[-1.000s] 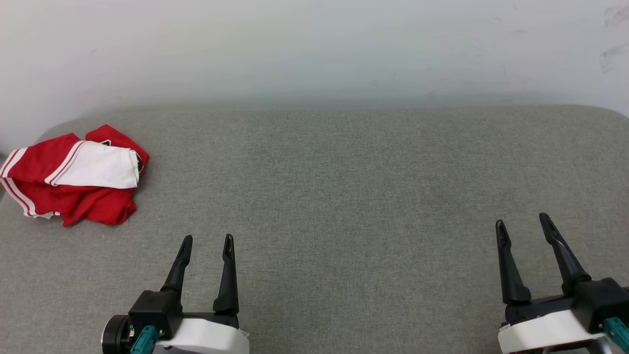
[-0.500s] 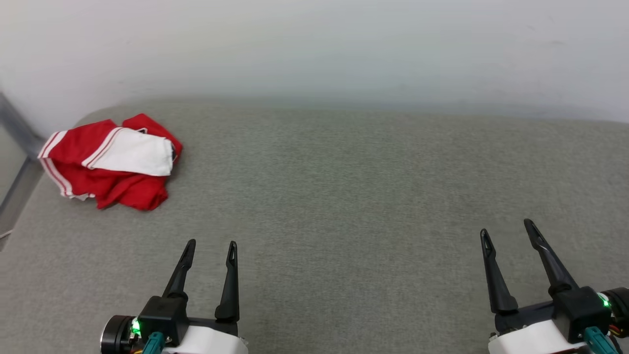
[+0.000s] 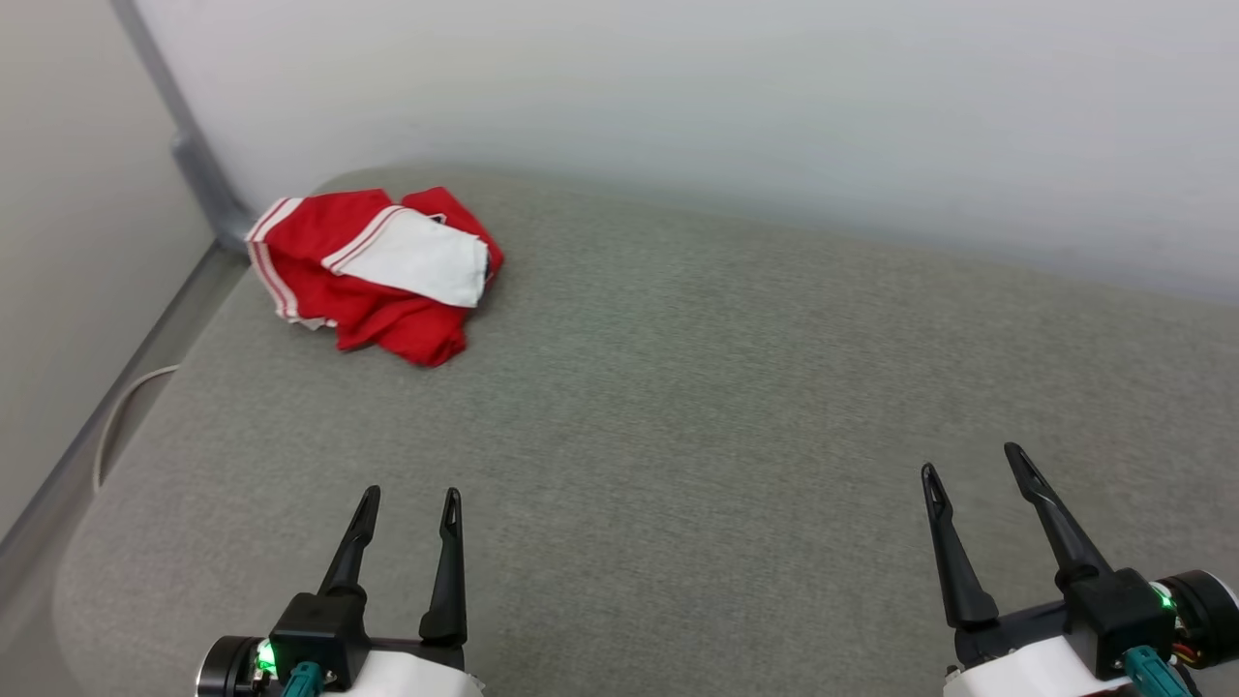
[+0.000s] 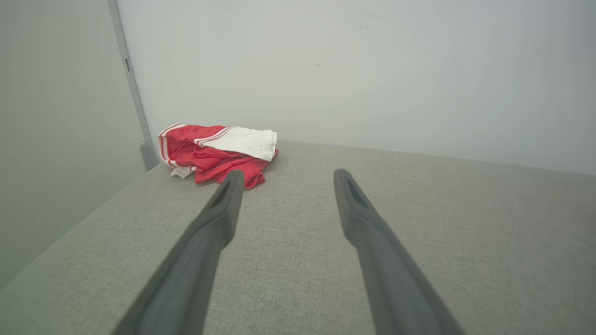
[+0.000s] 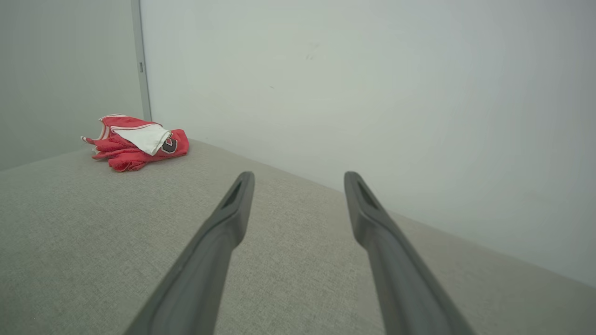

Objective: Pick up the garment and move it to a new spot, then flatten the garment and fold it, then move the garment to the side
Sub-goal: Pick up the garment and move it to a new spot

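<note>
The garment (image 3: 373, 274) lies crumpled at the far left corner of the grey cushioned surface (image 3: 678, 407), red with a white sleeve on top and striped trim. It also appears as a red heap, the garment (image 4: 216, 151), ahead and left of my left fingers, and far off as the garment (image 5: 137, 142) in the right wrist view, with a dark patch on its side. My left gripper (image 3: 410, 496) hovers open near the front edge, well short of the garment. My right gripper (image 3: 973, 460) stands open at the front right, holding nothing.
A pale wall (image 3: 678, 106) runs behind the surface. A grey upright post (image 3: 184, 136) stands at the back left corner, beside a side wall. A thin white cable (image 3: 121, 416) loops past the surface's left edge.
The head camera has turned left, so the garment now sits further right and higher in view, and the left wall and post have come in. Both grippers stay open.
</note>
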Robot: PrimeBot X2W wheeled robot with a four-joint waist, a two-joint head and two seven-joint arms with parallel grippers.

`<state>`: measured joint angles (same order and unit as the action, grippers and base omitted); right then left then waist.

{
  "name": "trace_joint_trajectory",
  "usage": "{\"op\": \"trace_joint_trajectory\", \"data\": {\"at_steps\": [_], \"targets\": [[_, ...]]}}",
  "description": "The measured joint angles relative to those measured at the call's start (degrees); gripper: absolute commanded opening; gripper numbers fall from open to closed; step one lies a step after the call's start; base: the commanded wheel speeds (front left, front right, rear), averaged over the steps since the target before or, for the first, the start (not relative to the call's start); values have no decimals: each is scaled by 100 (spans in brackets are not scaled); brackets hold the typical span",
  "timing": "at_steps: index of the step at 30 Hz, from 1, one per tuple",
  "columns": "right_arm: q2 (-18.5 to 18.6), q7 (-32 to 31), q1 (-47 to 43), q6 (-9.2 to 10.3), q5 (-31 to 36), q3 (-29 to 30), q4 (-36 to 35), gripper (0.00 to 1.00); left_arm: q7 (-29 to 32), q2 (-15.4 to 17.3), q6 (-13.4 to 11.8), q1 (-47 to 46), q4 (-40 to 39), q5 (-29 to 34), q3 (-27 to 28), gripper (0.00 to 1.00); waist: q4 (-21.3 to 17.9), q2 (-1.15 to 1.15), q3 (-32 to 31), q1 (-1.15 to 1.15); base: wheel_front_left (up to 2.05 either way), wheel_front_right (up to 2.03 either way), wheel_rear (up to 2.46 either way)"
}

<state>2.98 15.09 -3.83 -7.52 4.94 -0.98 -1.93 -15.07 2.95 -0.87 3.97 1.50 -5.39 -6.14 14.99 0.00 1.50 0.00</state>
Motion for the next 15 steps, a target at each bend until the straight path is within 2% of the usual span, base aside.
{"op": "trace_joint_trajectory", "data": {"at_steps": [9, 15], "targets": [[-1, 0, 13, 0, -37, -56, 51, 100, 0, 0, 36, 21, 37, -30, 23, 100, 565, 0, 15, 0, 0, 0, 0], [-1, 0, 28, 0, -44, -90, 75, 100, 0, 0, 38, 36, 34, 9, 79, 100, 733, 0, 65, 0, 0, 0, 0]]}}
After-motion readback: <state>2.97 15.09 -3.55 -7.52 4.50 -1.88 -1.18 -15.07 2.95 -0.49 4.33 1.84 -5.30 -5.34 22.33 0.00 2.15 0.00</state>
